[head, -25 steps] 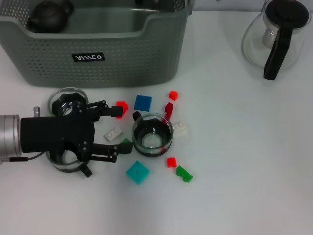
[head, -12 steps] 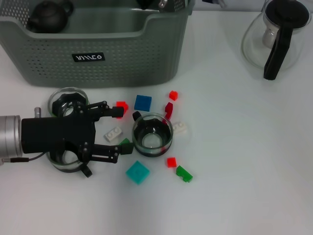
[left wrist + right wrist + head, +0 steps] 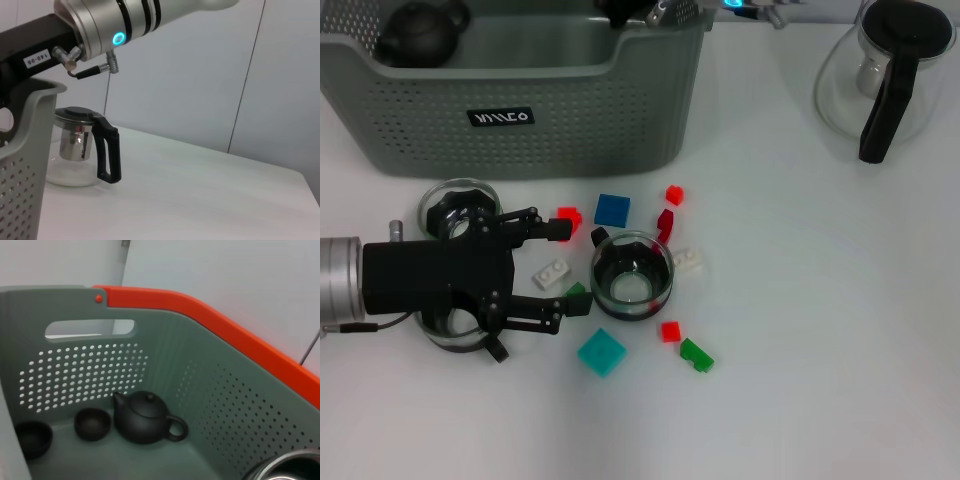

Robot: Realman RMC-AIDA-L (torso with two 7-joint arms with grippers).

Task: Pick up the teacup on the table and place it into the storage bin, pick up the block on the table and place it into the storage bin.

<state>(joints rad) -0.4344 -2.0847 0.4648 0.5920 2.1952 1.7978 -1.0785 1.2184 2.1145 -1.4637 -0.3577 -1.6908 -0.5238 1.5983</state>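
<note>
Teacup nearest the robot (image 3: pixel 442 335) stood on the table (image 3: pixel 820 350), partly hidden under the body of the left gripper (image 3: pixel 572 267). A teal block (image 3: pixel 601 351) and a green block (image 3: pixel 696 354) lay just as near, loose on the table.

The left gripper sat above the table with its claw spread wide and holding nothing. A white block (image 3: pixel 552 272) lay below, between the fingers. One fingertip was above a small green block (image 3: pixel 577 292), the other above a red block (image 3: pixel 567 218).

The middle teacup (image 3: pixel 632 275) stood just beyond the fingertips, ringed by scattered blocks. A third teacup (image 3: pixel 460 205) stood at the gripper's far flank.

Risks noted:
- If the claw closed where it was, it would likely sweep the red and green blocks in with the white one (a muddled or slipping hold).
- An advance lower down could push blocks against the middle teacup and shift or tip it.
- A sideways move of the body lower down could knock the two teacups beside and beneath it.

The storage bin (image 3: pixel 520 100) stood farther back, a dark teapot (image 3: pixel 420 35) already inside. The right gripper (image 3: pixel 655 10) hovered over the bin's far corner; I cannot tell its claw state. Two arms meeting above the bin could collide. A glass pitcher (image 3: pixel 885 75) stood well apart.
</note>
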